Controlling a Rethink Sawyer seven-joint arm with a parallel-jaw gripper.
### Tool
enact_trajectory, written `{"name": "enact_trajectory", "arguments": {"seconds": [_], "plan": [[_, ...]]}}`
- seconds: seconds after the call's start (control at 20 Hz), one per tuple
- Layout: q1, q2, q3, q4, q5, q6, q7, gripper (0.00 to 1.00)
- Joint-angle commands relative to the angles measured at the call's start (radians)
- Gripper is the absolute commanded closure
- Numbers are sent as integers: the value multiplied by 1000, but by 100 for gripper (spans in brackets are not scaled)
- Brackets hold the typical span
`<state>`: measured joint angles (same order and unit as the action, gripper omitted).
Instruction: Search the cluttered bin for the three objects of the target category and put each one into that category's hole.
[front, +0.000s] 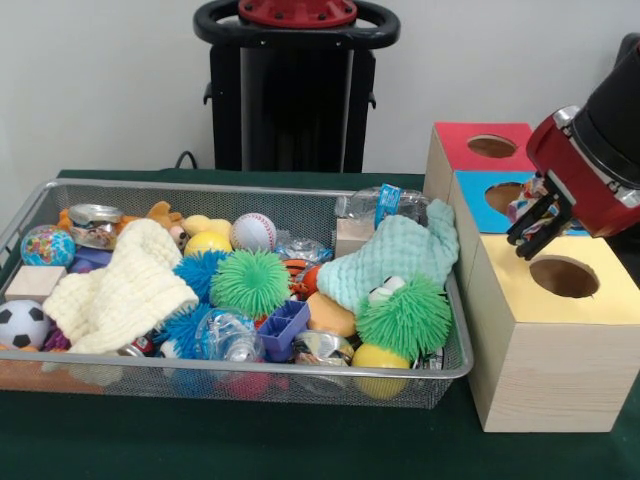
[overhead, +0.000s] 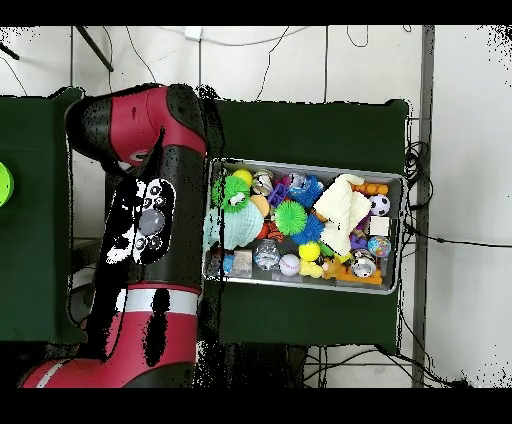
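The red and black arm reaches in from the right of the front view, its tool (front: 537, 228) hanging over the row of boxes, just above and beside the round hole (front: 563, 276) cut in the yellow top of the pale wooden box (front: 552, 366). The dark fingers (front: 528, 234) stand a little apart and seem to hold something small and mixed in colour, though what it is cannot be made out; I judge the tool clamped on an item, but this is uncertain. That position suggests a drop into the yellow box is at hand, the tool needing to move slightly toward the hole's centre before letting go. Behind it stand the blue-topped box (front: 478, 208) and the red-topped box (front: 460, 146), each with its own hole. The wide silver wire-mesh basket (front: 240, 372) sits beside the boxes on the dark green surface (front: 240, 440), still crowded: a green spiky rubber ball (front: 250, 283), a white baseball (front: 253, 231), a small soccer ball (front: 21, 323), a cream knitted cloth (front: 120, 290) and a mint cloth (front: 395, 255) that may hide further items. In the overhead view the arm (overhead: 150, 220) covers the boxes entirely.
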<state>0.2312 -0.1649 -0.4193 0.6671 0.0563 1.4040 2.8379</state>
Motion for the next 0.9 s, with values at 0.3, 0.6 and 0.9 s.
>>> {"name": "enact_trajectory", "arguments": {"seconds": [0.3, 0.6, 0.9], "plan": [[-16, 51, 40, 56, -21, 44, 68, 100], [-39, 91, 48, -128, 40, 201, 103, 100], [-56, 123, 48, -251, 96, 307, 138, 100]]}}
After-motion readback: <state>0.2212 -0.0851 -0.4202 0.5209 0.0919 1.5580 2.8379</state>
